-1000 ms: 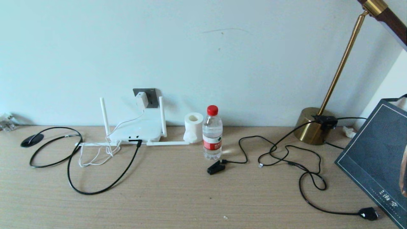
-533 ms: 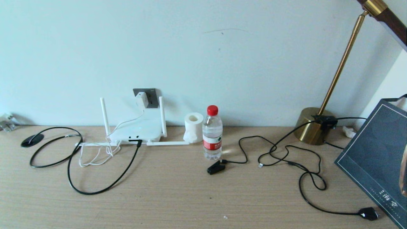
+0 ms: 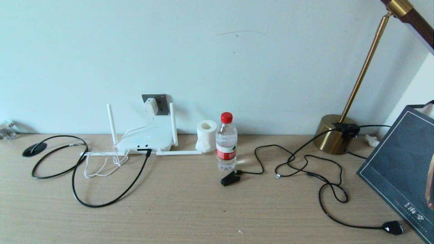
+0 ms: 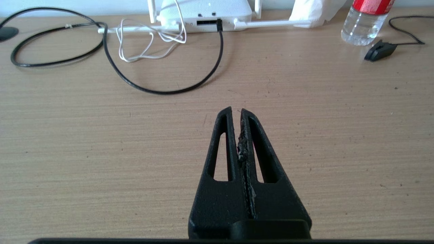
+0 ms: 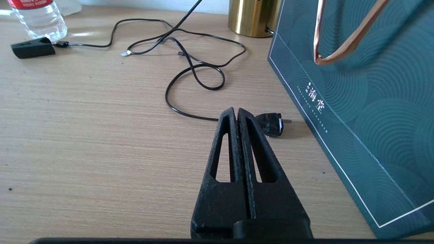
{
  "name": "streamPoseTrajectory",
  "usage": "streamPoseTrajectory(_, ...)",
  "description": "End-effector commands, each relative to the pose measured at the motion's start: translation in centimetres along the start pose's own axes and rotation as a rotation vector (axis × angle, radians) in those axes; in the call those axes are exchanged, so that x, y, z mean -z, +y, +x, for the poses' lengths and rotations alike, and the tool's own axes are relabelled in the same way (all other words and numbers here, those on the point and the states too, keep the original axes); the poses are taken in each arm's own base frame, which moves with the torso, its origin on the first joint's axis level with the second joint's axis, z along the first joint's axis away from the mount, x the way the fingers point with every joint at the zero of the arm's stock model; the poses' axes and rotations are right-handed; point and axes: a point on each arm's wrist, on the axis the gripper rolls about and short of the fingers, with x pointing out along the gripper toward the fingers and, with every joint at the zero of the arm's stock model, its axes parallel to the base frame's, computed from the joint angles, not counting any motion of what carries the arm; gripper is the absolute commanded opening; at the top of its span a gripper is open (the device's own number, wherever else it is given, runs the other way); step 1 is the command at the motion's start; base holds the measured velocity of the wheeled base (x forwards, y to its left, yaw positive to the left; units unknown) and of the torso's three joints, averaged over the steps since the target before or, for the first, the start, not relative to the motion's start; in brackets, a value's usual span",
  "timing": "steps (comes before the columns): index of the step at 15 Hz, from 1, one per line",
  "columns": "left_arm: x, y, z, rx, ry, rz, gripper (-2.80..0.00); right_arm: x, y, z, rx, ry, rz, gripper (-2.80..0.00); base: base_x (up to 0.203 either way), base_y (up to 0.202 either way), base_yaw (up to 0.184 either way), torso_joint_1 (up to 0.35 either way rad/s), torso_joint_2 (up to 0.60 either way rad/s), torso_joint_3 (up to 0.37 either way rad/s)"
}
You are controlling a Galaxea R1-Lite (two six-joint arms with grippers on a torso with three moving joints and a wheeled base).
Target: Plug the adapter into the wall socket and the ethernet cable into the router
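Note:
The white adapter (image 3: pixel 151 106) sits in the dark grey wall socket (image 3: pixel 162 101) behind the router (image 3: pixel 145 139). Its thin white cord (image 3: pixel 101 166) loops on the desk. The black ethernet cable (image 3: pixel 101 200) curves across the desk, and its plug (image 3: pixel 148 153) is in the router's front port (image 4: pixel 206 23). Neither arm shows in the head view. My left gripper (image 4: pixel 236 110) hangs shut and empty over bare desk, well in front of the router. My right gripper (image 5: pixel 236 110) is shut and empty above the desk beside a flat black plug (image 5: pixel 271 124).
A water bottle (image 3: pixel 226 142) and a toilet roll (image 3: pixel 206 135) stand right of the router. A black clip plug (image 3: pixel 230 178) and tangled black cords (image 3: pixel 305 169) lie mid-desk. A brass lamp base (image 3: pixel 332 139) and a dark gift bag (image 3: pixel 400 169) stand at the right.

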Motion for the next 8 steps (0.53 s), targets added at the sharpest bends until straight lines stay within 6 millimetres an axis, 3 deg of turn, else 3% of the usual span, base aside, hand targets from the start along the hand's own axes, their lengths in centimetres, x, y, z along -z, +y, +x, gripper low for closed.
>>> streamPoseTrajectory(1,0.04,0.00,0.04,-0.001,-0.001,0.000,-2.80,0.04,0.00,0.01,-0.002,0.001,-0.038,-2.80,0.000,0.000,0.000,0.000,0.00,0.000)
streamPoseTrajectory(8,0.06,0.00,0.04,-0.001,0.001,0.000,-2.80,0.00,0.00,0.00,0.001,-0.001,0.025,-2.80,0.000,0.000,0.000,0.000,0.00,0.000)
